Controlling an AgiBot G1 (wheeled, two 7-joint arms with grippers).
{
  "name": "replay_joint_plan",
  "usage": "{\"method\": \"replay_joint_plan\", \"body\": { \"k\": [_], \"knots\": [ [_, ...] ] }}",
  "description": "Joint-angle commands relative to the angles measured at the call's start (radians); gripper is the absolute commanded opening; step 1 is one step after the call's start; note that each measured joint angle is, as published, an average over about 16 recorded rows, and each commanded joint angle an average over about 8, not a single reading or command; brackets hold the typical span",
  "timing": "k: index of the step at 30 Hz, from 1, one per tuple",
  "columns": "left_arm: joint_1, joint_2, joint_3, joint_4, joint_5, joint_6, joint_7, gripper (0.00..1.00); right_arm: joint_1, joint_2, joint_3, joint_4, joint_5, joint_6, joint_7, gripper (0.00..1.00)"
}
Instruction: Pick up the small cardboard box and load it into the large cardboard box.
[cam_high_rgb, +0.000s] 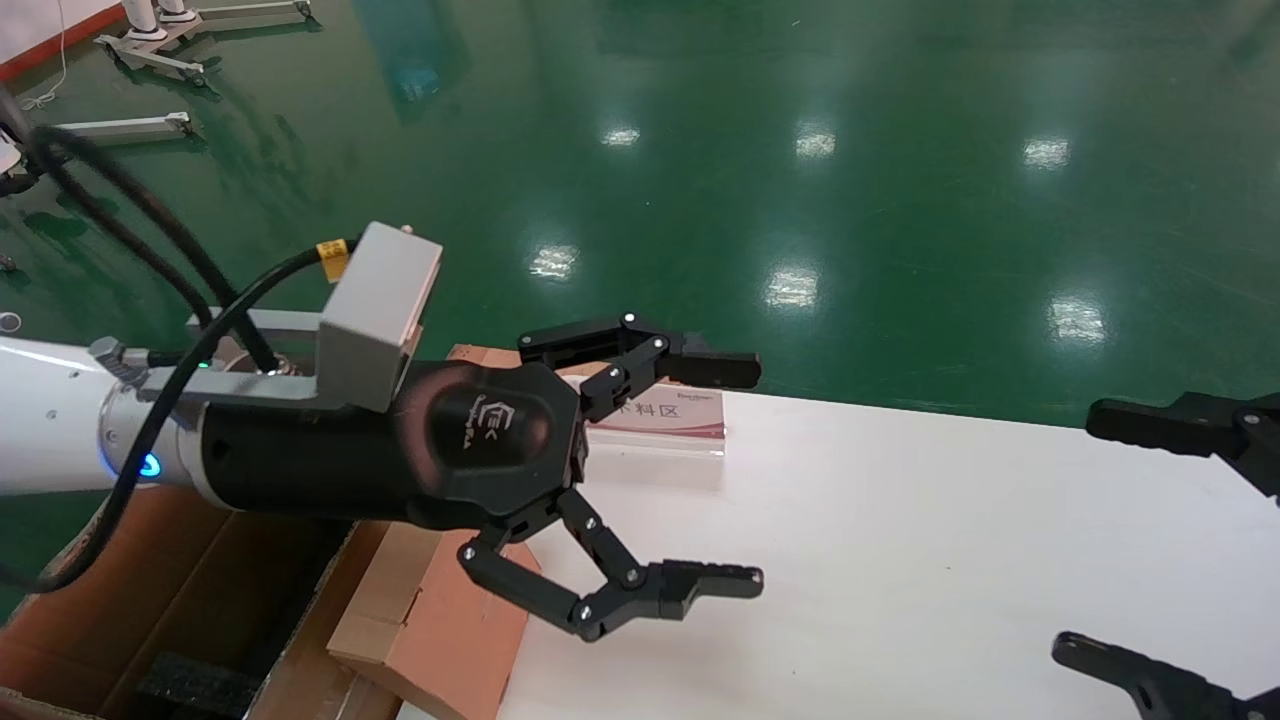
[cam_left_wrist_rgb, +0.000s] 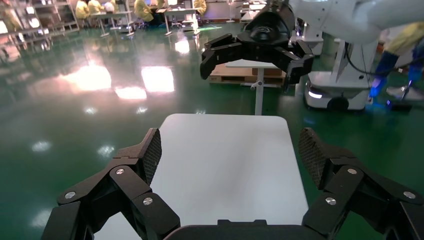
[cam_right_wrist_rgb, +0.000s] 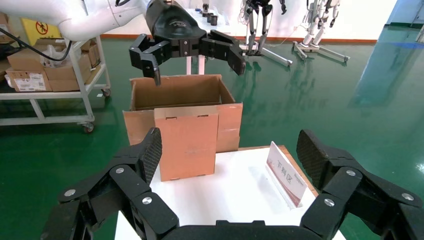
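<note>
Our left gripper (cam_high_rgb: 725, 475) sits nearest, fingers spread wide with nothing between them, hovering over the left end of the white table (cam_high_rgb: 900, 560). The large cardboard box (cam_right_wrist_rgb: 182, 107) stands off the table's left end, one flap (cam_right_wrist_rgb: 187, 145) draped against the edge; we can see the small cardboard box leaning against it. Right gripper (cam_high_rgb: 1130, 540) hangs wide open and empty at the right, sign card (cam_high_rgb: 665, 412) on the far edge.

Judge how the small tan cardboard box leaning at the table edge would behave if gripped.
The small tan corrugated cardboard box looks stiff yet probably light, being thin. It stands tilted against the large brown cardboard box, so a push could likely tip it. Its notched flap seam may flex under the jaws.
</note>
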Motion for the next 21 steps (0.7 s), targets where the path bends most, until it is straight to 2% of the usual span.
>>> {"method": "replay_joint_plan", "body": {
  "k": [1,9,15,21],
  "knots": [
    [0.002,-0.008,0.004,-0.005,0.009,-0.007,-0.013,1.00,0.000,0.000,0.000,0.000,0.000,0.000,0.000,1.00],
    [-0.116,-0.044,0.096,-0.045,0.209,-0.019,-0.204,1.00,0.000,0.000,-0.001,0.000,0.000,0.000,-0.001,1.00],
    [-0.282,-0.031,0.189,-0.051,0.401,0.051,-0.341,1.00,0.001,0.000,-0.001,-0.001,0.001,0.000,-0.001,1.00],
    [-0.447,0.002,0.324,-0.052,0.563,0.098,-0.486,1.00,0.001,0.000,-0.002,-0.001,0.001,0.000,-0.001,1.00]
  ]
}}
